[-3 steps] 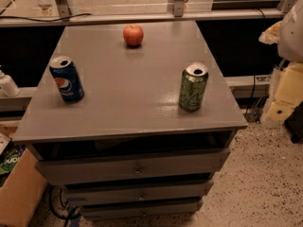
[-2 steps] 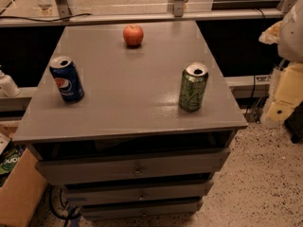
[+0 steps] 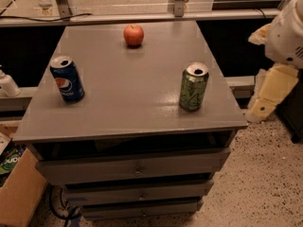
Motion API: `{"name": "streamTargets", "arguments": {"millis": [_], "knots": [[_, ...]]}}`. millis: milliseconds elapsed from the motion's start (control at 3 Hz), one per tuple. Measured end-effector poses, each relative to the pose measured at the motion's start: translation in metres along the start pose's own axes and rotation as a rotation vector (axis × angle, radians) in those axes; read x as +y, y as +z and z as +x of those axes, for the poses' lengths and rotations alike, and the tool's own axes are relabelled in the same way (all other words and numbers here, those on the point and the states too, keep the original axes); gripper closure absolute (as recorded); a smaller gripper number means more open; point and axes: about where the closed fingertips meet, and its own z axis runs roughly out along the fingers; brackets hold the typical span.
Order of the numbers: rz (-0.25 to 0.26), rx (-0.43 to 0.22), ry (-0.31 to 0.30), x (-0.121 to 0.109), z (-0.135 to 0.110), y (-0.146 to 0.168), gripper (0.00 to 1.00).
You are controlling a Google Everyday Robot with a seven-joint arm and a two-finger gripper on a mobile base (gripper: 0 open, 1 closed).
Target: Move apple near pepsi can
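The pincer [image 3: 266, 97] hangs off the right side of the table [image 3: 132, 110], at the end of the pale arm [image 3: 288, 32] that comes in at the right edge of the view. It sits higher than the table top and well apart from everything on it. Whether it is open or closed I cannot tell, but it has hold of nothing on the table.

The task looks to be at its very start: the reach for the apple [image 3: 134, 34] is not yet begun. The apple rests at the far edge of the table, near the middle. The pepsi can [image 3: 67, 79] stands upright near the left edge, well apart from the apple and nearer to the camera.

The next move, as I judge it, calls for the arm to pass over the right edge and travel across to the far side, then come down on the apple. After that the fruit needs carrying left and nearer, to be set down just beside the blue can without knocking it.

A green can [image 3: 193, 86] stands upright toward the near right, between the pincer and the table's middle. A low, straight reach could clip it, so a high approach seems safer.

Below the top are grey drawers [image 3: 137, 168]. A cardboard box [image 3: 19, 195] sits on the floor at the near left, clear of the work.
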Motion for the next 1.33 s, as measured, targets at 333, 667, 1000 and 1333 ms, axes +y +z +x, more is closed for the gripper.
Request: {"name": "streamTargets", "arguments": {"millis": [333,667,1000,1333], "knots": [[0.03,-0.071,0.02,-0.029,-0.02,0.029,0.0],[0.038,-0.123,0.054,-0.065,-0.038,0.05,0.0],[0.015,-0.192,0.098,-0.096,-0.069,0.058,0.0],[-0.006,-0.244,0.12,-0.121,-0.103,0.064,0.0]]}}
